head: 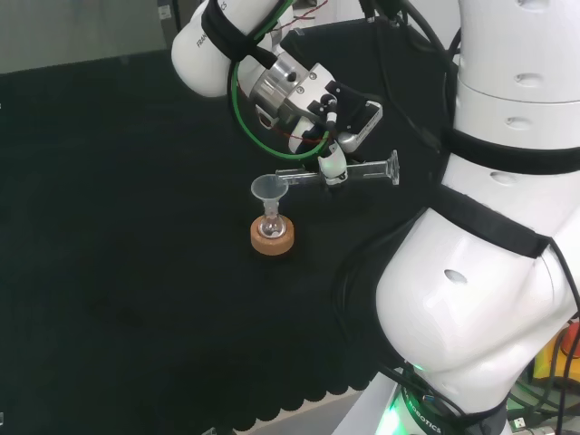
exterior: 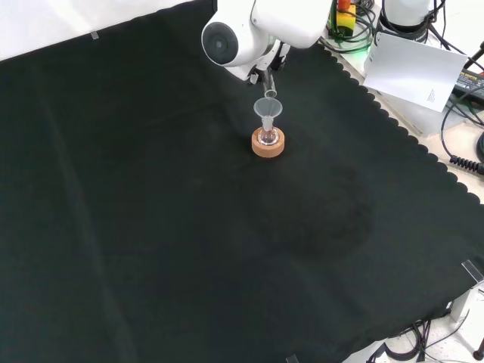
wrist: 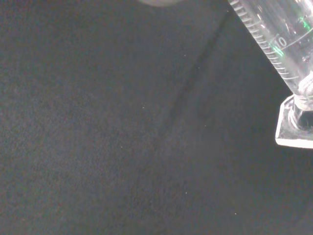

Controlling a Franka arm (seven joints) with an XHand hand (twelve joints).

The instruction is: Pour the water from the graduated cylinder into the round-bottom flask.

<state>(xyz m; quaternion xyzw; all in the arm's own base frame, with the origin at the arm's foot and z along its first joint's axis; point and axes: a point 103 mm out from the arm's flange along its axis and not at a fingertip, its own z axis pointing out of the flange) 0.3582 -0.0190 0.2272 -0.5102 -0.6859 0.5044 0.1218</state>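
In the head view my hand is curled round a clear graduated cylinder, which lies almost level with its foot to the right and its mouth over a clear funnel. The funnel sits in the neck of a small round-bottom flask on a cork ring stand. In the front view the cylinder's mouth hangs just above the funnel, with flask and cork ring below. The wrist view has the cylinder's graduated tube and square foot close up.
Black cloth covers the bench around the stand. The arm's large white links stand at the right of the head view. In the front view a white link with a round grey cap hides most of the hand; the cloth's scalloped edge runs at the right.
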